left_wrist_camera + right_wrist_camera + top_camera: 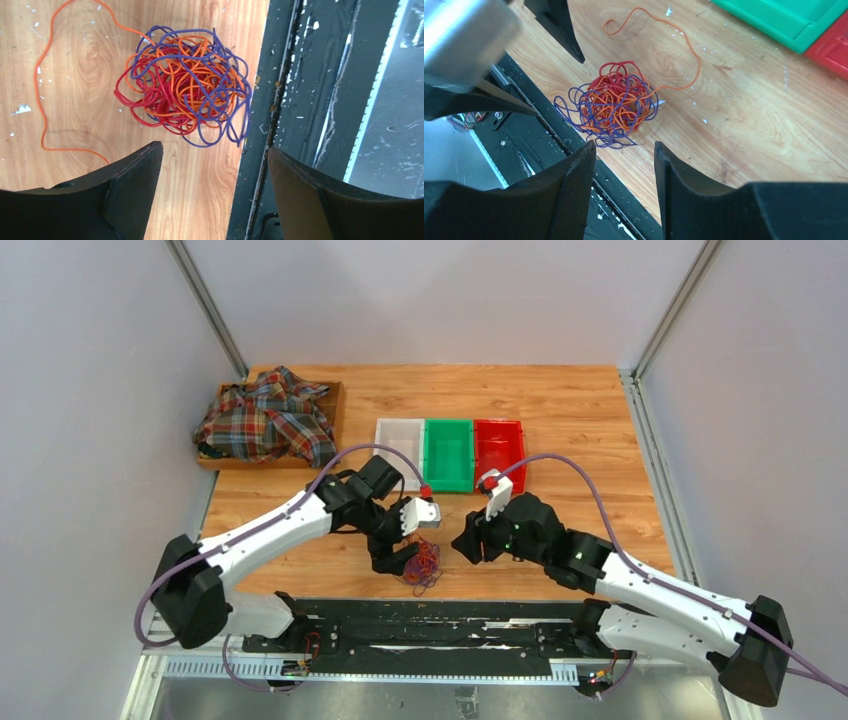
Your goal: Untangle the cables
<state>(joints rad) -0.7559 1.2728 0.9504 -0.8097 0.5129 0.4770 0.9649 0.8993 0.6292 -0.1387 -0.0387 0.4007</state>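
The cables (424,565) are a fist-sized clump of purple, orange and red wires lying on the wooden table at its near edge. The clump shows in the left wrist view (185,87) and in the right wrist view (611,105). One orange strand (40,85) trails loose over the wood, and it also shows in the right wrist view (684,50). My left gripper (397,560) is open and empty just left of the clump, its fingertips (150,155) short of it. My right gripper (468,545) is open and empty to the clump's right, its fingertips (584,155) apart from it.
A white bin (400,445), a green bin (448,455) and a red bin (498,450) stand in a row behind the grippers. A plaid cloth (265,418) lies in a wooden tray at the back left. The black base rail (430,625) runs right beside the clump.
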